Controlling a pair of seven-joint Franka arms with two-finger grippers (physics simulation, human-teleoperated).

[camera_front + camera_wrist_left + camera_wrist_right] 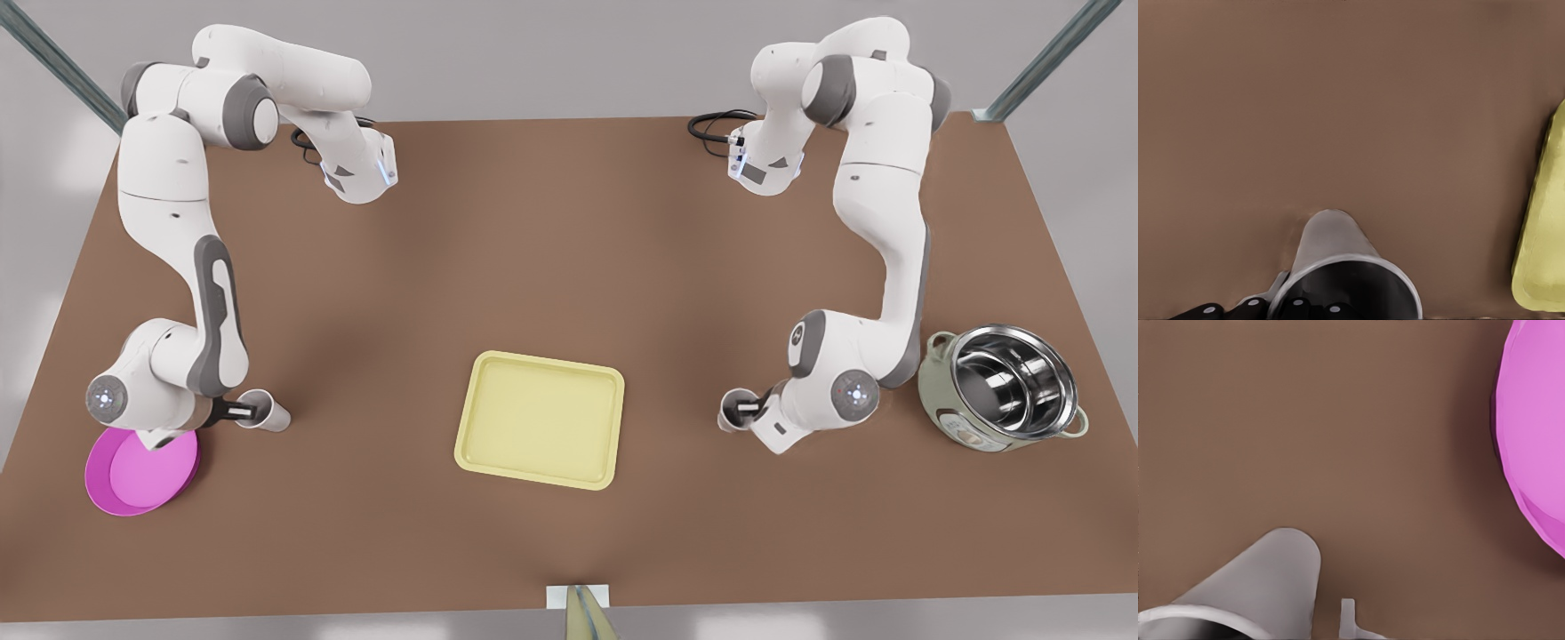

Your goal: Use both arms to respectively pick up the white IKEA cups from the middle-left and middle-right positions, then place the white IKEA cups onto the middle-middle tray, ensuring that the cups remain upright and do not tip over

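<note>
While both arms reach down to the brown table [569, 249], each gripper sits at the rim of a white cup. The right gripper [242, 411] is at the front view's left, beside the pink bowl [142, 471], with the bowl-side cup [271, 414] at its tips. In the right wrist view, one finger [1347, 613] stands just clear of that cup's outer wall, so the fingers are apart and not yet clamped. The left gripper [751, 409] is at the front view's right, near the steel pot [1009, 387], and meets the pot-side cup [733, 411]. Its fingers straddle the rim, but whether they pinch it cannot be told. The yellow tray [539, 420] lies between the two cups, well apart from both, and both cups look upright.
</note>
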